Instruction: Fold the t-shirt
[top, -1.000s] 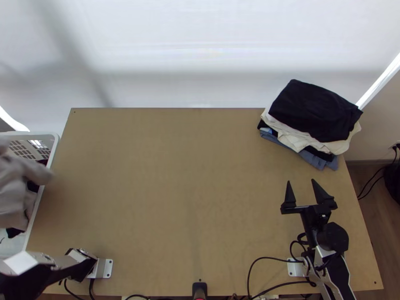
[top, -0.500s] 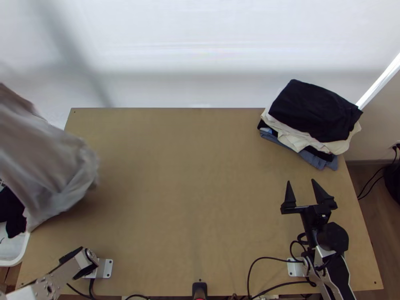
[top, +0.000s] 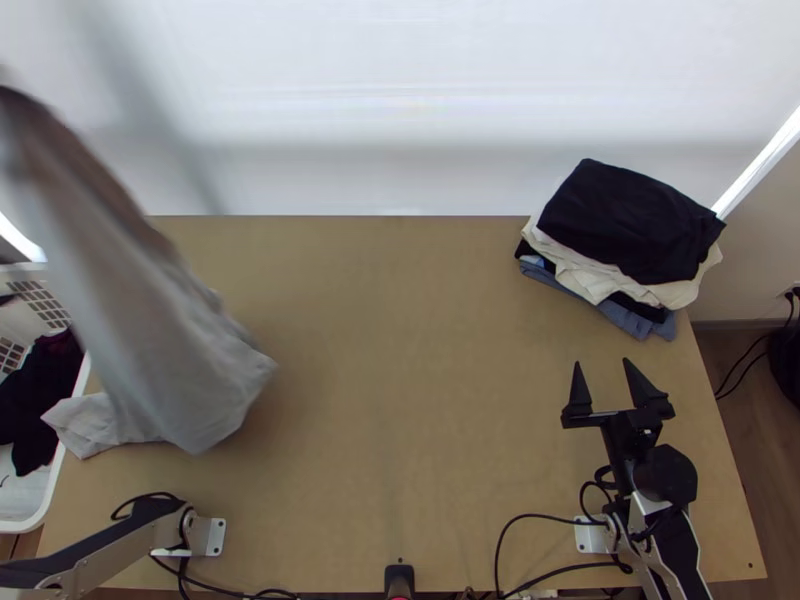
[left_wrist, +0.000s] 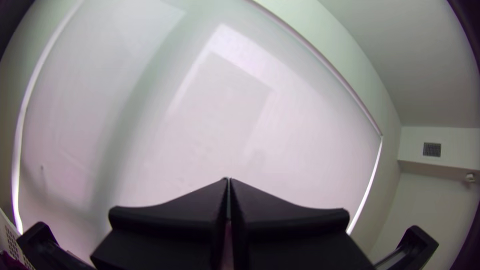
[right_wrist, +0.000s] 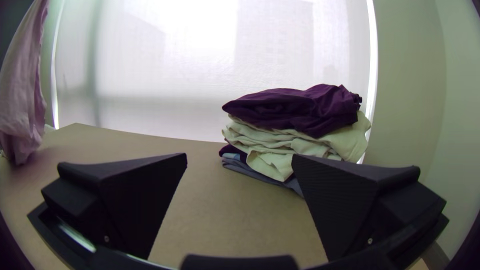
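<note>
On my counter (top: 400, 330)'s far right, folded clothes (top: 632, 222), laundry basket (top: 28, 524) at left, right pincer (top: 602, 365) wide, left pincer (left_wrist: 228, 179) clamped on hanging grey t-shirt (top: 175, 340)

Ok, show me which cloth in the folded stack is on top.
The dark folded cloth lying fully uncovered; the cream cloth and the grey-blue cloth only show from beneath it.
</note>
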